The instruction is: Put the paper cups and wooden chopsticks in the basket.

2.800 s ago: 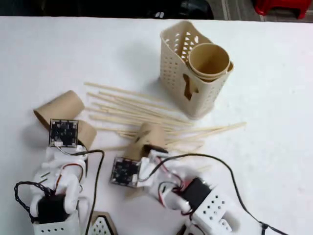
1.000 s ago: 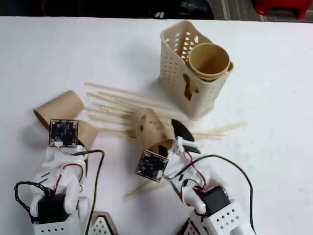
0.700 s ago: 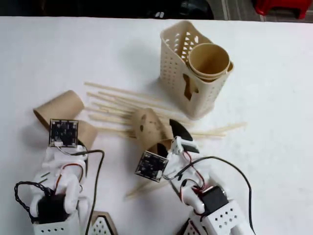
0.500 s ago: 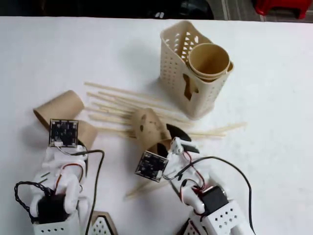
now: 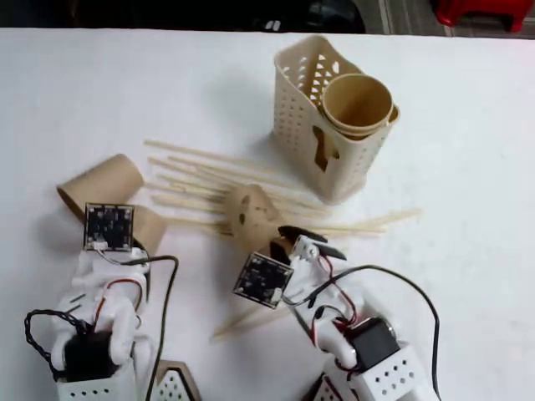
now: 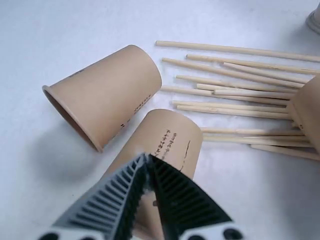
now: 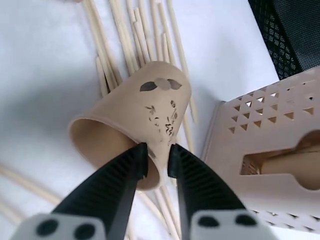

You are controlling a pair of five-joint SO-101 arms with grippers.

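1. Near the middle of the desk, the right gripper is pinching the rim of a leaf-printed paper cup. One finger is sitting in the cup's mouth and the other is pressing on the outer wall, with only the wall between them.
2. That cup is pointing its mouth back at the gripper and its base toward the far edge. It is sitting over the wooden chopsticks; whether it is touching them cannot be told.
3. The chopsticks are lying flat and scattered across the middle of the desk.
4. The basket is standing upright toward the far edge, right of the middle, apart from the right gripper. Stacked paper cups are sitting inside it.
5. Toward the left edge, the left gripper is hovering with its fingers closed tip to tip over a second paper cup, which is lying on its side. Whether the fingers are nipping its wall cannot be told.
6. A plain paper cup is lying on its side just beside the second one, on the side away from the left gripper.
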